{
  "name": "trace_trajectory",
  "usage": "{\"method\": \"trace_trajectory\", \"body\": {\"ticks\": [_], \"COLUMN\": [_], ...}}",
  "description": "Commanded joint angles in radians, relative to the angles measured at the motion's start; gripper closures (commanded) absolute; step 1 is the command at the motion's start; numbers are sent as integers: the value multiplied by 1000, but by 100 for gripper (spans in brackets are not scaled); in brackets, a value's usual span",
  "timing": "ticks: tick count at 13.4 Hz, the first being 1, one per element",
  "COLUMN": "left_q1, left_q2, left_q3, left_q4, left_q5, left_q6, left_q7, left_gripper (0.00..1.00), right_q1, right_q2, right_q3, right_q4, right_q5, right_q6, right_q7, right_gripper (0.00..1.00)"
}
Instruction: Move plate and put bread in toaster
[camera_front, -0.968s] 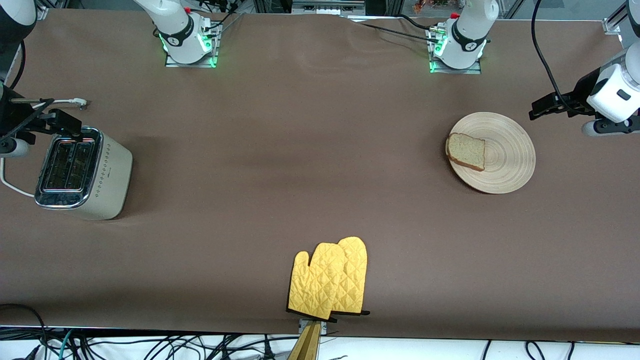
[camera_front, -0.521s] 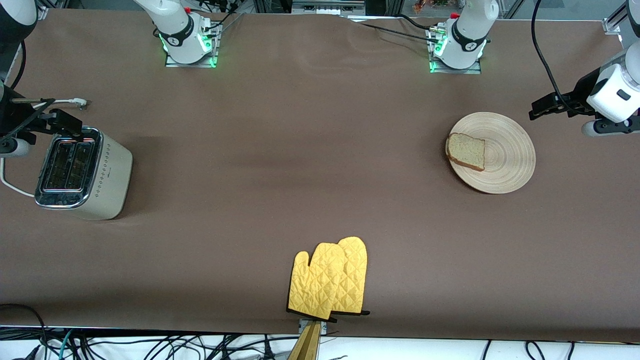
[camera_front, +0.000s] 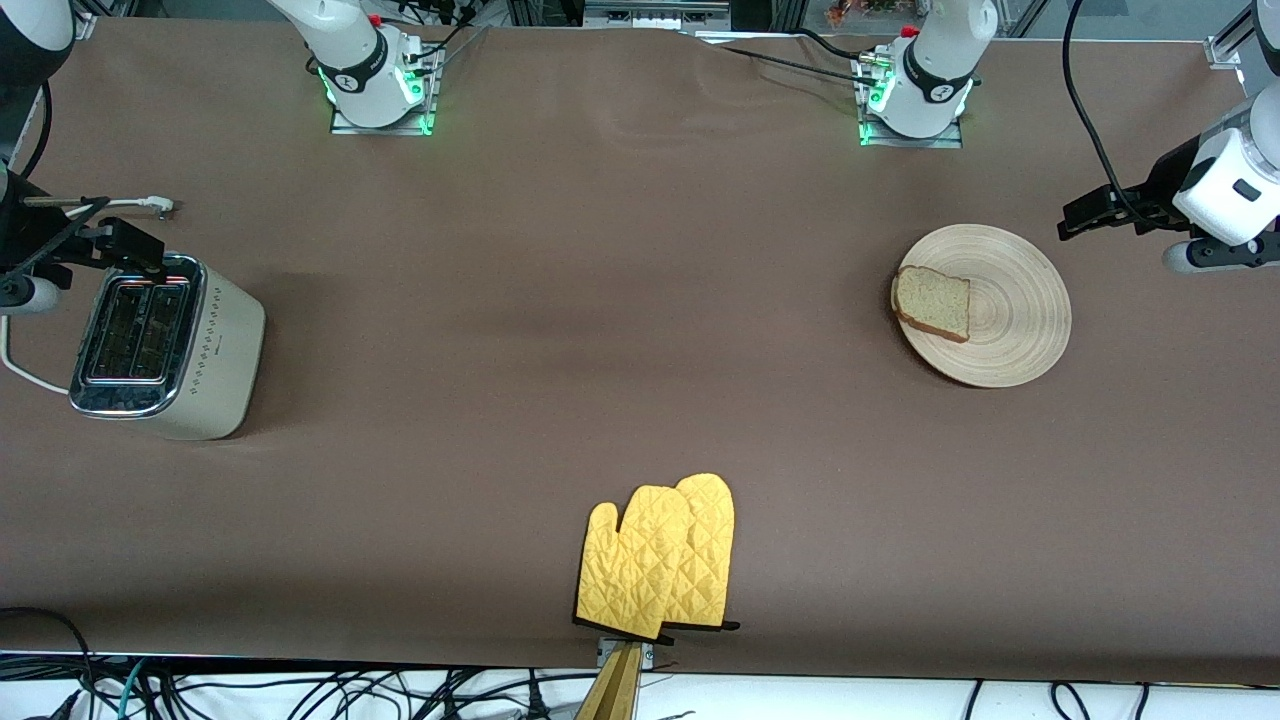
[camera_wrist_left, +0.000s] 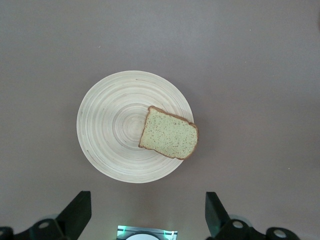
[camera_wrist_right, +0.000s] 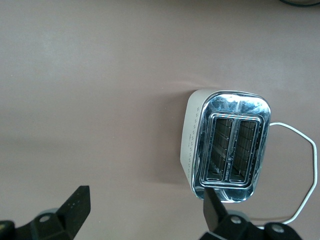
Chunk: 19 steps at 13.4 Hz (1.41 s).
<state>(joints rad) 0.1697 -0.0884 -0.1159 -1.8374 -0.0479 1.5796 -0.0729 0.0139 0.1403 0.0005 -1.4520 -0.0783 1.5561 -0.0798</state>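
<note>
The beige wooden plate (camera_front: 1010, 320) lies toward the left arm's end of the table, with the bread slice (camera_front: 933, 303) on its rim on the side toward the table's middle. Both also show in the left wrist view: plate (camera_wrist_left: 110, 125), bread (camera_wrist_left: 168, 132). My left gripper (camera_front: 1078, 216) hangs open and empty in the air beside the plate; its jaws (camera_wrist_left: 146, 205) stand wide apart. The cream toaster (camera_front: 215, 345) stands at the right arm's end, slots empty (camera_wrist_right: 232, 147). My right gripper (camera_front: 125, 245) hangs open and empty above the toaster's edge (camera_wrist_right: 145, 200).
A pair of yellow oven mitts (camera_front: 660, 565) lies at the table's edge nearest the front camera, mid-table. The toaster's white cord (camera_front: 20, 375) loops at the right arm's end, its plug (camera_front: 155, 207) lying unplugged on the brown cloth.
</note>
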Motion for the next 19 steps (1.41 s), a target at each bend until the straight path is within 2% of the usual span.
{"method": "trace_trajectory", "body": {"ticks": [1,19], "left_q1": [-1,-7], "left_q2": [-16,26], "left_q3": [2,2], "left_q4": [-17,-23], "left_q5": [-23,-53], "left_q6": [13,19], "left_q7": [-5,-31], "left_gripper": [0,0], "right_q1": [-3,-2], "right_q2": [12,12], "right_q3": [4,6], "right_q4": [27,27], "right_q5": [2,0], "right_q6": [-11,-7], "right_q7": [12,11], "right_gripper": [0,0]}}
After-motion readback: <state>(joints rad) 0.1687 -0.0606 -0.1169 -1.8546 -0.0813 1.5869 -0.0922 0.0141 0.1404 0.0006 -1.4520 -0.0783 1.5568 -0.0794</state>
